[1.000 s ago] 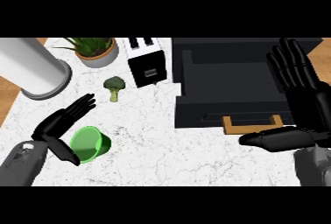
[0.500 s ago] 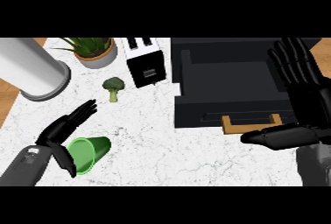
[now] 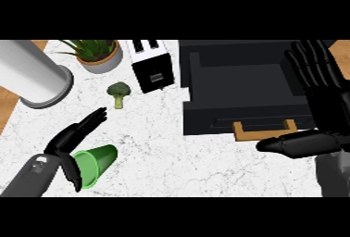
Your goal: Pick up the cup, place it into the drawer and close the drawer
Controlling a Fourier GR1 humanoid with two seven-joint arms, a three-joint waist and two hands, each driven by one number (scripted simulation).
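Observation:
The green cup (image 3: 96,162) lies on its side on the marble counter at the lower left, its mouth toward my left hand (image 3: 70,141). That hand is open, its fingers straight and pointing up-right along the cup's upper left side and its thumb below the rim. The black drawer (image 3: 239,92) stands pulled out at the upper right, with a wooden handle (image 3: 265,131) on its front. My right hand (image 3: 321,111) is open at the right edge, fingers up over the drawer's right side and thumb pointing left near the handle.
A white cylinder (image 3: 31,76) stands at the upper left on the counter (image 3: 178,166). Behind it are a potted plant (image 3: 96,53) and a toaster (image 3: 153,65). A broccoli floret (image 3: 120,91) lies above my left hand.
The cup has tipped from between my left hand's fingers and thumb onto its side, farther down the counter. My left hand has edged slightly to the right. My right hand has hardly moved.

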